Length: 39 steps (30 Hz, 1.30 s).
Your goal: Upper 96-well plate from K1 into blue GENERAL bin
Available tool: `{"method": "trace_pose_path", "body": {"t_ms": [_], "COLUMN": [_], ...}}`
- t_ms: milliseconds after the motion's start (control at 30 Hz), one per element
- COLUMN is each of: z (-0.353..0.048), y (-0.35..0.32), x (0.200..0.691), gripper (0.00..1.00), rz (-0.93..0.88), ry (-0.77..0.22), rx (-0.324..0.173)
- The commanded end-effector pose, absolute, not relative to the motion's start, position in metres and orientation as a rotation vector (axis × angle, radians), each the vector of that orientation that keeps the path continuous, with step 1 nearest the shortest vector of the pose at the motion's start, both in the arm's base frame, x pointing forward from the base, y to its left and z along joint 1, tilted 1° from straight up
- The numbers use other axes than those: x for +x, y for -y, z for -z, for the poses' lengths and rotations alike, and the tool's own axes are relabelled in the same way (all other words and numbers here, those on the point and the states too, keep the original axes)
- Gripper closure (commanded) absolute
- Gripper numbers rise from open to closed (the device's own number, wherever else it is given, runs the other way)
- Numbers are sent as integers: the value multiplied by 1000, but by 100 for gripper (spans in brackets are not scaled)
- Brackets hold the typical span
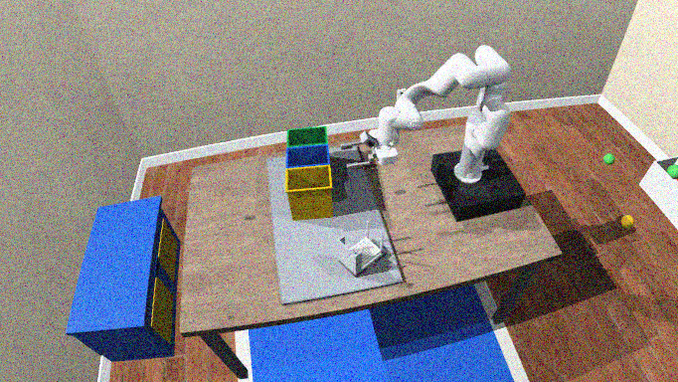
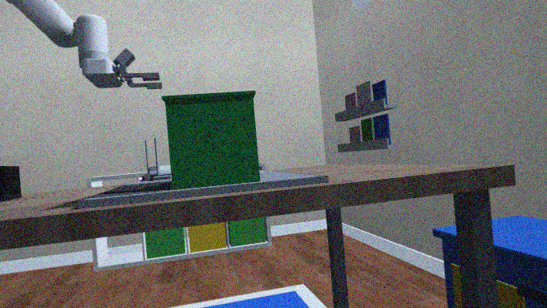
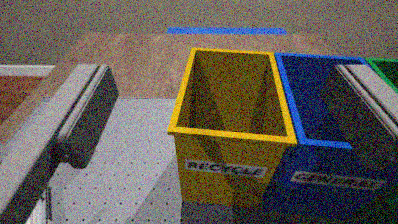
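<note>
My gripper (image 1: 345, 156) (image 2: 160, 81) (image 3: 226, 70) is open and empty, above and on the robot's side of the bins. Its fingers point toward them. The blue GENERAL bin (image 1: 308, 156) (image 3: 320, 100) stands upright between the yellow RECYCLE bin (image 1: 312, 206) (image 3: 225, 150) and the green bin (image 1: 307, 135) (image 2: 212, 140) (image 3: 390, 67). The blue bin's floor is hidden. The stack rack K1 (image 1: 350, 264) stands on the grey board (image 1: 303, 279) (image 3: 142, 115). A white 96-well plate (image 1: 367, 246) shows in it; whether another lies beneath cannot be told.
The bins stand in a row on the grey board, close together. Thin upright rods (image 2: 155, 156) rise at the rack. The robot's black base (image 1: 477, 194) stands on the wooden table (image 1: 224, 249). A blue cabinet (image 1: 119, 264) stands beyond the table's far end.
</note>
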<state>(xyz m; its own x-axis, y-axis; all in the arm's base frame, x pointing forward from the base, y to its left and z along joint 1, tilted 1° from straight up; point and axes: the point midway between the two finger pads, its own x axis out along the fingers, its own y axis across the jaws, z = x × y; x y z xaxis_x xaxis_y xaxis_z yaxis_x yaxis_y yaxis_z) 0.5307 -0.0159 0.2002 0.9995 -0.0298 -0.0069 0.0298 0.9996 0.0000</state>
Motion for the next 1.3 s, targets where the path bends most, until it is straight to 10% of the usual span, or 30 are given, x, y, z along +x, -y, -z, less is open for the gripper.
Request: {"method": "trace_pose_path", "body": {"t_ms": [0, 1267], "z": [-201, -174], "y": [17, -120], "x": [532, 536], "gripper": [63, 63], "rz": [30, -477], "ry": [-4, -2], "rx": [8, 10]}}
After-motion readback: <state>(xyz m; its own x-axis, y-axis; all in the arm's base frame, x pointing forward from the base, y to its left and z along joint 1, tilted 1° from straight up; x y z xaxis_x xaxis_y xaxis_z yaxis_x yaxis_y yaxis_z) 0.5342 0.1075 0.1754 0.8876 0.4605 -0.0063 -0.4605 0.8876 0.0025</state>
